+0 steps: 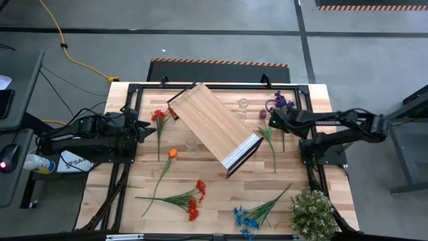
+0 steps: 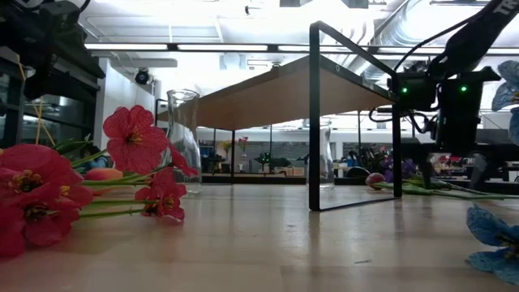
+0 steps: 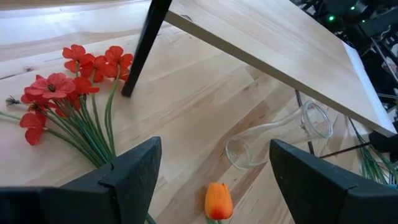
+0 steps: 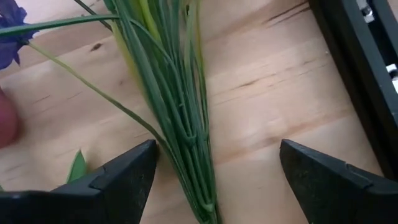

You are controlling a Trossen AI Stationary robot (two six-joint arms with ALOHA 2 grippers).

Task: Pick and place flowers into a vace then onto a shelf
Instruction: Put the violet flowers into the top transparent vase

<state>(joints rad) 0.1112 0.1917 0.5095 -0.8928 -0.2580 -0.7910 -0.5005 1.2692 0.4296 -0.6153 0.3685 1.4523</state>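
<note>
My right gripper (image 4: 214,171) is open above the green stem bundle (image 4: 177,99) of the purple flowers (image 1: 282,101). One finger stands on each side of the stems, around the middle of their length, without touching. A maroon bud (image 1: 263,114) lies beside them. My left gripper (image 3: 214,168) is open over the table, between the red flowers (image 3: 68,87) and the orange tulip (image 3: 217,200). A clear glass vase (image 2: 184,138) stands upright under the shelf's edge. The light-wood shelf (image 1: 212,127) stands askew mid-table on its dark frame.
A second clear vase (image 1: 242,105) stands beyond the shelf's far side. Red-orange flowers (image 1: 192,201) and blue flowers (image 1: 246,217) lie near the table's near edge. A bushy potted plant (image 1: 311,214) sits at the near right corner. The tulip's stem crosses the stems of the near red-orange flowers.
</note>
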